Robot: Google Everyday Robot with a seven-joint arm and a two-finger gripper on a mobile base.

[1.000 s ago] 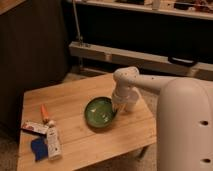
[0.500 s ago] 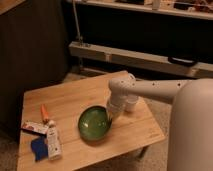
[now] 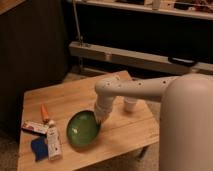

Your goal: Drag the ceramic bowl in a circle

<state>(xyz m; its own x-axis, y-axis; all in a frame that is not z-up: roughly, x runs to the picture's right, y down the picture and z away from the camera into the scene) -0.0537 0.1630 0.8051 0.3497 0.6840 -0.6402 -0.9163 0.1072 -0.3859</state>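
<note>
Blue thing (image 3: 39,148): It lay flat near the left front corner of the surface, just beside the white tube.
Flat box (image 3: 35,127): It was white with red on it. It lay near the left edge, with one end close to the top of the white tube.
Orange thing (image 3: 44,112): It was small and thin, a bit like a marker. It lay just behind the flat box.
White tube (image 3: 53,142): It lay flat, between the blue thing and the ceramic bowl.
Ceramic bowl (image 3: 82,128): It was round, shiny and green, with a darker rim. It was held near the front edge of the surface, a little left of the middle. It was tipped, so its open side faced the camera. Its right rim was at the jaws.
Jaws (image 3: 100,118): They were down at the right rim of the ceramic bowl. The end of the arm hid them, so I cannot tell how far apart they were, but they had hold of the rim.
Arm (image 3: 135,89): It was white, and it reached in from the right, low over the surface.
White cup (image 3: 130,103): It stood behind the arm, well apart from the ceramic bowl. The arm hid part of it.
Surface (image 3: 125,131): It was a low wooden table with light planks.
</note>
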